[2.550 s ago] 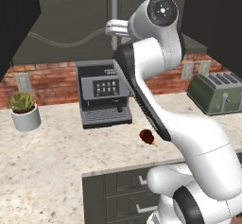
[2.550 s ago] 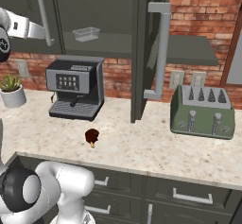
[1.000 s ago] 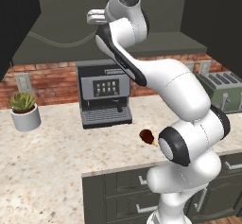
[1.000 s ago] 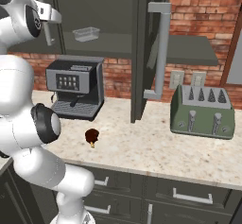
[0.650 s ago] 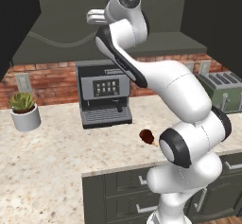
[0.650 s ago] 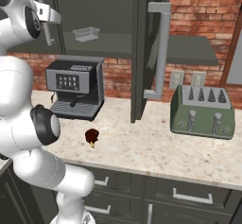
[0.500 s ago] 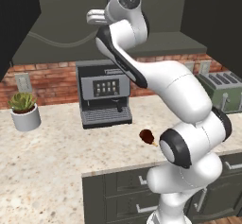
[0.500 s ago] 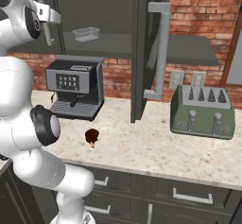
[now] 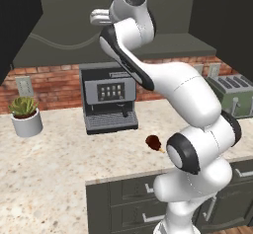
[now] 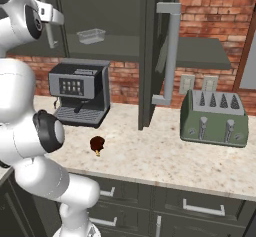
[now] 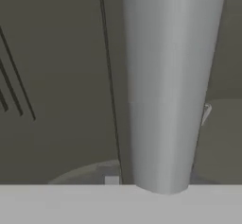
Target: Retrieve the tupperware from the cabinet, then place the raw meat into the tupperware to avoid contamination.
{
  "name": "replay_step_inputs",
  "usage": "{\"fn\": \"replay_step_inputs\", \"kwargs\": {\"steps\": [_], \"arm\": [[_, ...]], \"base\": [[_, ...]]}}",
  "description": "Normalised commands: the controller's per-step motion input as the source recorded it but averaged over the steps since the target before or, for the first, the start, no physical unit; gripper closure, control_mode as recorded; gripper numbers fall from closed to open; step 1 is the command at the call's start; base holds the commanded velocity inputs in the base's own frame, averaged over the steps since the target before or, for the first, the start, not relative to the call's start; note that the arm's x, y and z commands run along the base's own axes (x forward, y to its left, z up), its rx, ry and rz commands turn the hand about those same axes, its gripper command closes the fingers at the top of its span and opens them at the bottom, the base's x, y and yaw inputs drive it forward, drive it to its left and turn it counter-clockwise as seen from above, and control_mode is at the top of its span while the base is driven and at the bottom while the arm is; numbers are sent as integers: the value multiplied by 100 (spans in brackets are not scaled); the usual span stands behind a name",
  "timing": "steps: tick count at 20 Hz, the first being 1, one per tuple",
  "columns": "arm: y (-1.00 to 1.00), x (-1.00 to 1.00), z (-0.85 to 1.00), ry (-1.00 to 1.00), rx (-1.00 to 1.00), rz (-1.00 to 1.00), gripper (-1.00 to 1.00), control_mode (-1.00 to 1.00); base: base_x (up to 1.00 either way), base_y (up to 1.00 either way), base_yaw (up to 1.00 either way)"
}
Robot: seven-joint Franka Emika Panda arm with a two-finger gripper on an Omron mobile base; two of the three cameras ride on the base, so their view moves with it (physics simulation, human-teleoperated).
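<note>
The cabinet [image 10: 107, 11] hangs above the counter with its right door [image 10: 154, 51] swung open. The grey tupperware [image 10: 91, 35] sits on the shelf inside. My gripper [image 10: 54, 15] is raised to the left door's long silver handle [image 10: 48, 21] and shows high against the cabinet front [image 9: 99, 17] in the left base view. That handle [image 11: 165, 86] runs through the middle of the hand view, very close, and the fingertips are hidden. The raw meat [image 9: 154, 142] lies on the counter in front of the coffee machine, also seen as raw meat [image 10: 97, 143] from the right.
A coffee machine [image 10: 80, 93] stands under the cabinet. A green-grey toaster [image 10: 214, 118] is on the counter to the right, past the open door's handle [image 10: 168, 56]. A potted plant [image 9: 24, 115] sits at the far left. Drawers [image 10: 200, 206] run below the counter edge.
Since the oldest frames the arm has swung upright and brought the hand onto the left door's handle. Over the last second nothing visibly moves.
</note>
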Motion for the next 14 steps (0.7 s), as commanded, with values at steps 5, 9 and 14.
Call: {"fn": "replay_step_inputs", "kwargs": {"steps": [5,9,14], "arm": [[48,-29,0,18,-7,-12,100,-100],[45,-63,-8,5,-7,-18,100,-100],[61,-57,-9,4,-9,-16,100,-100]], "base": [[0,0,0],[0,0,0],[0,0,0]]}}
